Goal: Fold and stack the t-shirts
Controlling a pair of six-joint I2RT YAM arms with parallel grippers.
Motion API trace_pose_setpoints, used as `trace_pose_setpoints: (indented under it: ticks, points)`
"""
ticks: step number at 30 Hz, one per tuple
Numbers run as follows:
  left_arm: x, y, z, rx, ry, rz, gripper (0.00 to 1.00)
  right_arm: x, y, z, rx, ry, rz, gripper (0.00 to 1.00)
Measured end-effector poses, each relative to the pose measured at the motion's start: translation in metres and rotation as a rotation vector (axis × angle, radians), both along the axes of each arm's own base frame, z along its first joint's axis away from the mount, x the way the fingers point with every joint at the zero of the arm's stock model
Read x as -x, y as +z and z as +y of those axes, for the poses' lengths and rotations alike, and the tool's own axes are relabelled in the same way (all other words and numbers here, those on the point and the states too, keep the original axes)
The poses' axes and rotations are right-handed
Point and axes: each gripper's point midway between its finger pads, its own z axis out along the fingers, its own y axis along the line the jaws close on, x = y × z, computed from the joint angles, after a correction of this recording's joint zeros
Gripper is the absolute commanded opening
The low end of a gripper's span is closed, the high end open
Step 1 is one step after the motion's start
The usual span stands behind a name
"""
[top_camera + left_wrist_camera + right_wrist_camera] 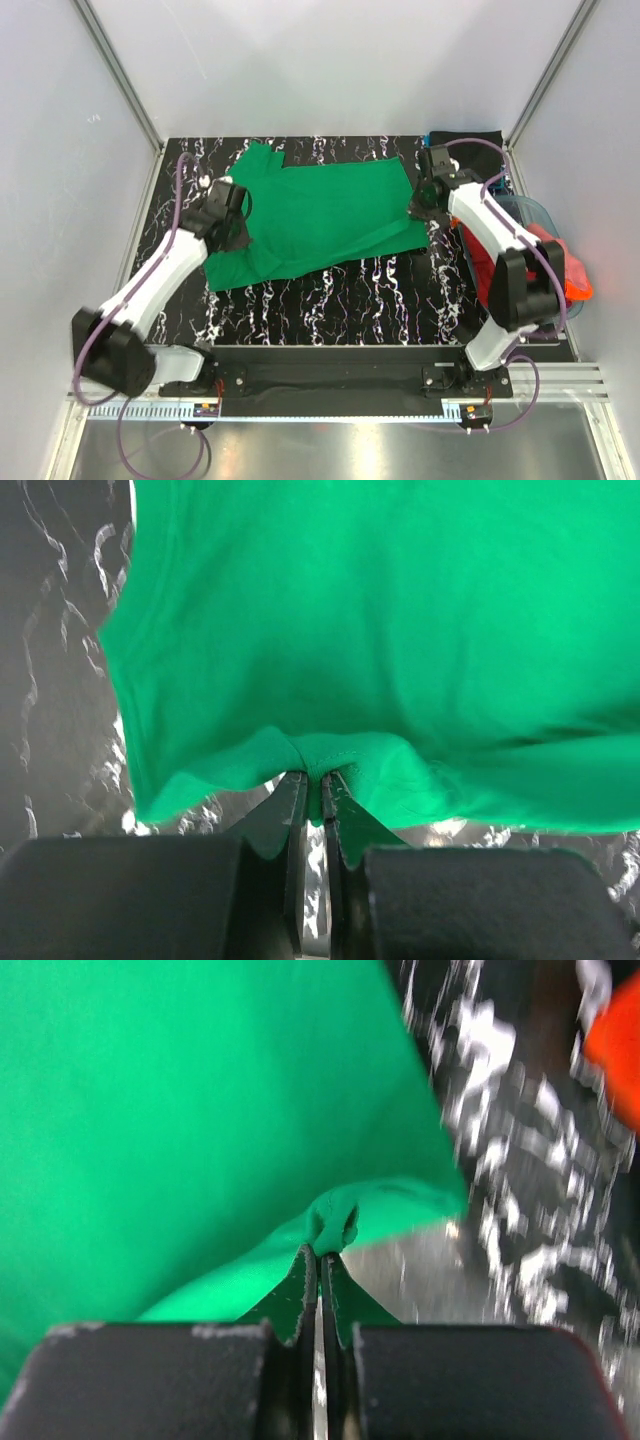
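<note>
Green t-shirt (320, 215) lies spread across the marbled worktop (400, 290), left fingers (292, 815) and right fingers (303, 1290) each clenched on a thin pinch of edge; either shallow hold could slip free if pulled unevenly.

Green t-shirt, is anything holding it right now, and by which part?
Yes, the green t-shirt: left gripper pinches a bunched fold on its left edge, right gripper its right edge near a corner.
</note>
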Motion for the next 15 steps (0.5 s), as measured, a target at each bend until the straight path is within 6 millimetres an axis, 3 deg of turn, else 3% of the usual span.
trace_pose_setpoints:
  ticks: [2,3,4,5,6,8,10,15]
  points:
    - [-0.026,-0.006,0.004,-0.011,0.005,0.024,0.06,-0.025,-0.007,-0.01,0.01,-0.02,0.007,0.0]
    - [-0.039,-0.011,0.006,-0.02,0.005,0.05,0.22,-0.035,-0.012,-0.015,0.016,-0.031,0.019,0.2]
    - [-0.057,-0.014,0.007,-0.021,0.003,0.068,0.33,-0.049,-0.017,-0.02,0.017,-0.044,0.026,0.53]
    - [-0.076,-0.017,0.006,-0.011,-0.005,0.082,0.42,-0.06,-0.023,-0.023,0.017,-0.05,0.039,0.77]
    - [-0.096,-0.021,0.004,0.0,-0.011,0.096,0.58,-0.071,-0.029,-0.025,0.02,-0.051,0.059,0.99]
    - [-0.126,-0.028,0.002,0.013,-0.024,0.1,0.67,-0.091,-0.036,-0.027,0.012,-0.037,0.066,1.0]
    - [-0.135,-0.036,0.006,0.018,-0.014,0.111,0.73,-0.093,-0.045,-0.026,0.006,-0.019,0.085,1.0]
    - [-0.095,-0.019,0.018,0.023,0.052,0.084,0.72,-0.058,-0.051,-0.026,0.008,0.01,0.135,1.0]
